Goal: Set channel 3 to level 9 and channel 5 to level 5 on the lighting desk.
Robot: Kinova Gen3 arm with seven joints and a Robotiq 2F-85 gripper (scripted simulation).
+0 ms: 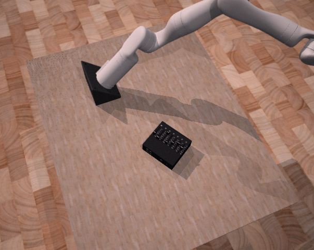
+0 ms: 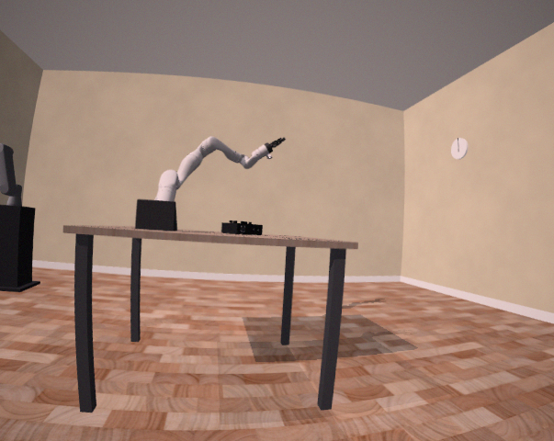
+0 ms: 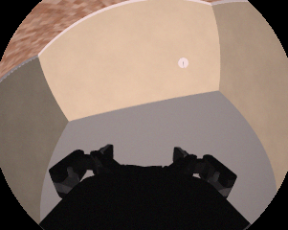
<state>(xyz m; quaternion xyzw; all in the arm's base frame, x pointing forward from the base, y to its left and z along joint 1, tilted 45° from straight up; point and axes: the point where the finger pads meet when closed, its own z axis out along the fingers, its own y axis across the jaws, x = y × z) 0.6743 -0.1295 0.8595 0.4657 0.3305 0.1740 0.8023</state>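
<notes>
Exterior view: open jaws [image 2: 283, 139] high, tilted upward.

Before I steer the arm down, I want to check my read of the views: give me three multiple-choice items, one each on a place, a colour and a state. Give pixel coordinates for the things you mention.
1. Where is the lighting desk [image 1: 162, 150] [image 2: 233, 228]?
A) On the floor
B) On the table [image 1: 111, 194] [image 2: 210, 236]
C) On the arm's mount

2. What colour is the mount [image 1: 104, 98] [image 2: 155, 215] under the arm?
A) White
B) Red
C) Black

3. How does the gripper [image 2: 283, 139] [image 3: 143, 152] stand?
A) Open, nothing between its fingers
B) Shut on a fader cap
C) Shut, holding nothing

1 B: the exterior view shows it resting on the table top.
2 C: top and exterior views both show a black block beneath the pale arm.
3 A: the wrist view shows the fingertips wide apart, with only the background between them.
</notes>
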